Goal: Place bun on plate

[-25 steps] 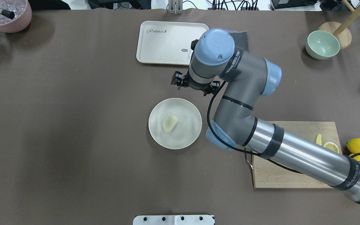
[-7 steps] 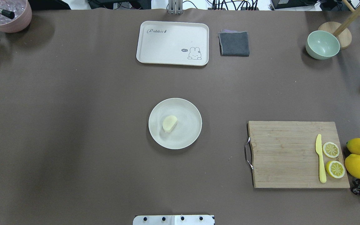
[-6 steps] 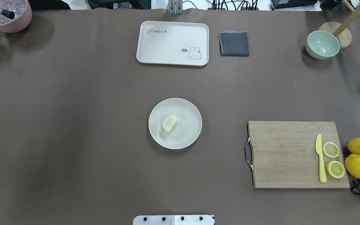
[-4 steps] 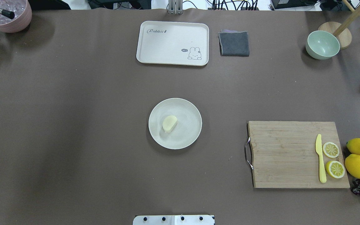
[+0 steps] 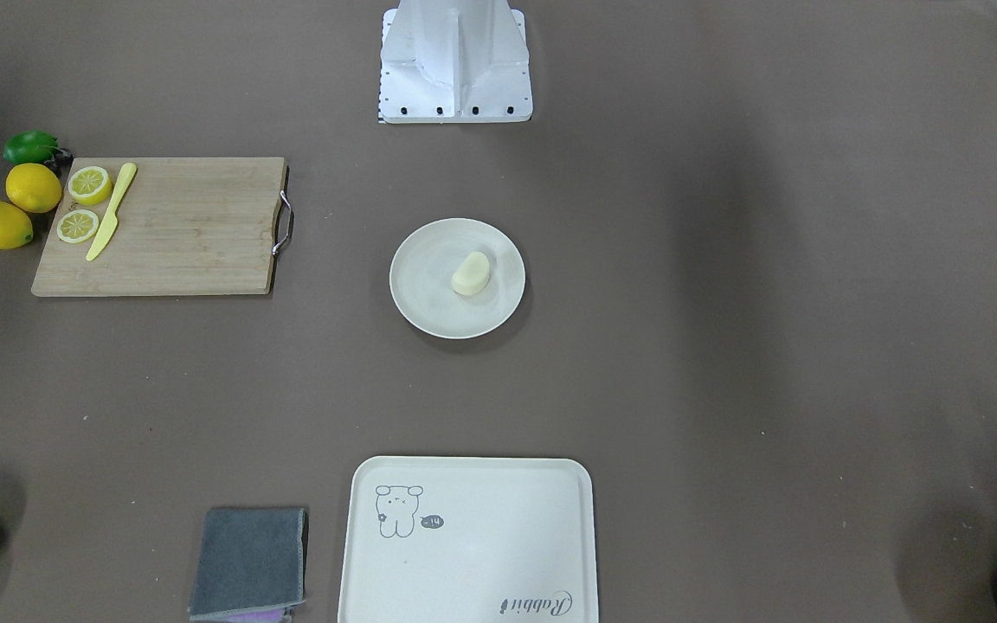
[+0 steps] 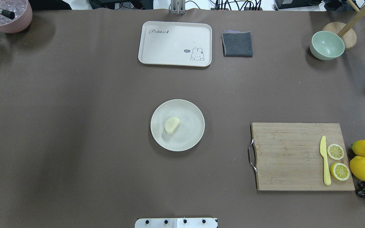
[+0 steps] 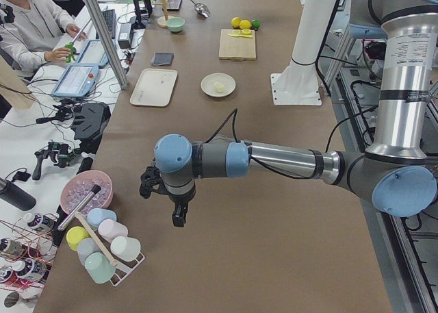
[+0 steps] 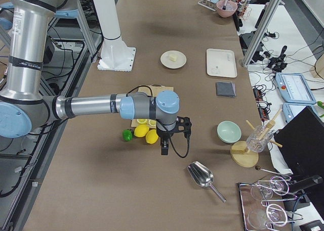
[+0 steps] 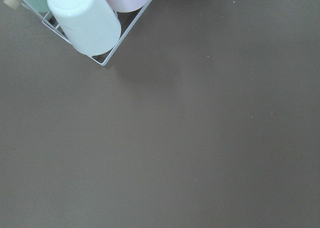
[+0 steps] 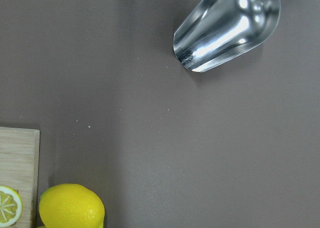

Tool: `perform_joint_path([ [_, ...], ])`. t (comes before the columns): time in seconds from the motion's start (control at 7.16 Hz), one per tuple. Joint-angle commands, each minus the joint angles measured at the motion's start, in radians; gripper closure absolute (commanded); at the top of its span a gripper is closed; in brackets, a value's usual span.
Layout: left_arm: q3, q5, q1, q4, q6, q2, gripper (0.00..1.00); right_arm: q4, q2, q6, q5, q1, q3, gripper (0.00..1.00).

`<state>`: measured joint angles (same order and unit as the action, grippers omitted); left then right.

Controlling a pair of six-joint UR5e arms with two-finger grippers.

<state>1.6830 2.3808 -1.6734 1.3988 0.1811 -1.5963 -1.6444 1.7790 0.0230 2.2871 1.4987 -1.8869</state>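
The right arm no longer reaches beside the plate (image 6: pixel 189 139); its right gripper (image 8: pixel 163 149) now hangs over bare table just past the lemons (image 8: pixel 150 136) and near a metal scoop (image 10: pixel 225 28), while the bun (image 6: pixel 172 125) lies unmoved on the plate, well apart from that claw and from the left gripper (image 7: pixel 178 219), which hangs at the opposite end near pastel cups (image 9: pixel 85 23). Both claws are fully open and hold nothing. The cream tray (image 6: pixel 169 44), beside the plate, reads "Rabbit" in script
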Motion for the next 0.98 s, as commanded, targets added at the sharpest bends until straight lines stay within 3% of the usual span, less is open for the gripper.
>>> perform_joint_path([
  [0.0,0.001,0.0,0.0,0.0,0.0,0.001,0.02,0.0,0.0,0.0,0.003,0.0,0.002,0.0],
  [0.84,-0.003,-0.015,0.0,-0.001,-0.003,0.001,0.02,0.002,-0.003,0.0,0.003,0.0,0.0,0.0],
])
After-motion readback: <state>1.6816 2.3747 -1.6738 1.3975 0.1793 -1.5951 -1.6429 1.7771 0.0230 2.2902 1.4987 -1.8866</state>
